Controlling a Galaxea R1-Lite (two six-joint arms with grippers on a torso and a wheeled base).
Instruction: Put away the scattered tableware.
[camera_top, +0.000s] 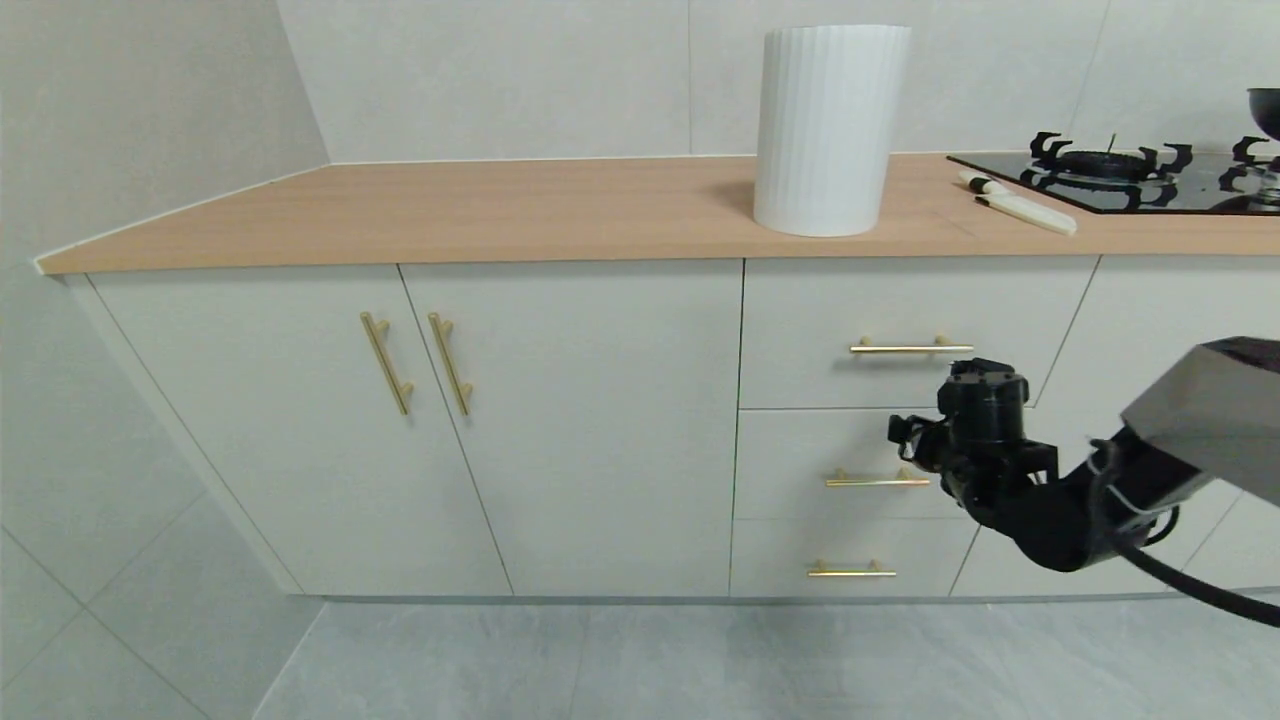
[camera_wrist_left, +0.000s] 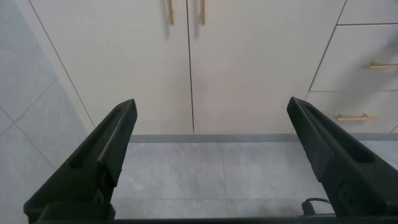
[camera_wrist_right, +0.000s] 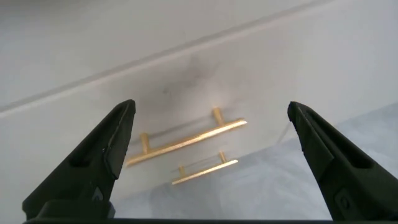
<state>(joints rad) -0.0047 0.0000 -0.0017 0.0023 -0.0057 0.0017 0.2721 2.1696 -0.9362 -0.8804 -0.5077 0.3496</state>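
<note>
Hovering by the drawers (camera_top: 840, 440), right gripper (camera_wrist_right: 210, 107) fingers wide apart, left gripper (camera_wrist_left: 211, 102) fingers likewise, both empty

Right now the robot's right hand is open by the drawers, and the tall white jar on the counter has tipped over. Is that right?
Not quite. The tall white jar has not tipped over: the head view shows it standing upright on the counter. The rest holds: the right hand is open by the drawers.
</note>
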